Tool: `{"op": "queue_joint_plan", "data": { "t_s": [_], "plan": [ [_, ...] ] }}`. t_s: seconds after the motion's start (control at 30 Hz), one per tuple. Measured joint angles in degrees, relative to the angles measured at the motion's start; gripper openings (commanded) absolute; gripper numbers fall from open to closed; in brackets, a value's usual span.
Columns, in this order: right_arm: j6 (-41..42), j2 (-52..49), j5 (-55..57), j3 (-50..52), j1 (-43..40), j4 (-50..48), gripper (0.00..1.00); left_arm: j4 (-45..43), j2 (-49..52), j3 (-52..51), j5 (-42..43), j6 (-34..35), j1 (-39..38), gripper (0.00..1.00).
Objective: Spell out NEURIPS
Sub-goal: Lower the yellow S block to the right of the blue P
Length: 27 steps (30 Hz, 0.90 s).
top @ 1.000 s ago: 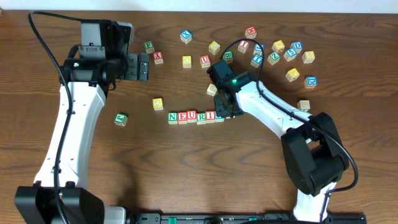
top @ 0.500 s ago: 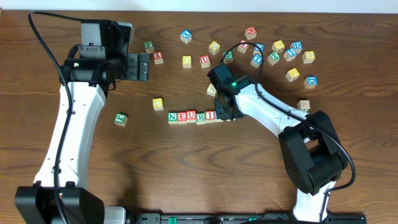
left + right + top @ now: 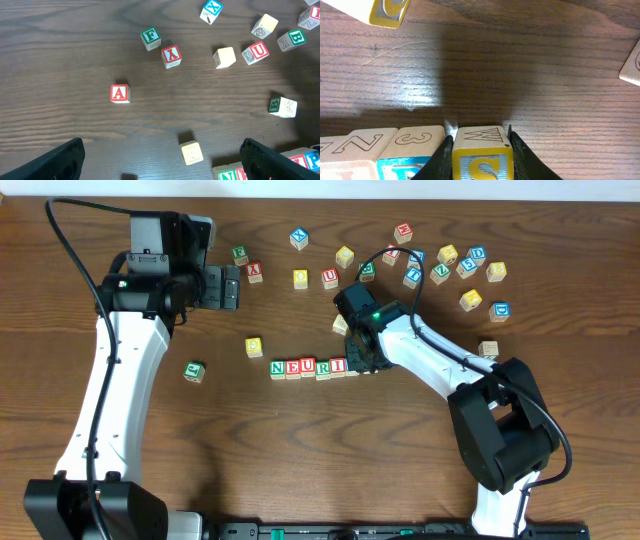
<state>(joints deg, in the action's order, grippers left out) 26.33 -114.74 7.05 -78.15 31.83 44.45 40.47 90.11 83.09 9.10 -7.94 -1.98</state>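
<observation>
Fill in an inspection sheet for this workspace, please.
Surface: brown wooden table.
Job's things: row reads NEURIP; S cube at its end.
Clutter: loose cubes scattered at the far side.
Grippers: left gripper open, empty; right gripper shut on S cube.
Cables: black cable loops at the far left; second cable arcs over the loose cubes.
Surroundings: pale strip past the far edge.
</observation>
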Motion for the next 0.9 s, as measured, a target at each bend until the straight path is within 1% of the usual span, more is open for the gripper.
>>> {"op": "queue_joint_plan", "data": {
  "t_s": [0.53,0.9],
  "plan": [
    [0.20,0.00,0.00,0.92,0.00,-1.70,0.21,0.00,0.00,0.00,0.00,0.00,0.00,0.98],
    [0.20,0.00,0.02,1.03,0.00,-1.90,0.22,0.00,0.00,0.00,0.00,0.00,0.00,0.98]
  ]
}}
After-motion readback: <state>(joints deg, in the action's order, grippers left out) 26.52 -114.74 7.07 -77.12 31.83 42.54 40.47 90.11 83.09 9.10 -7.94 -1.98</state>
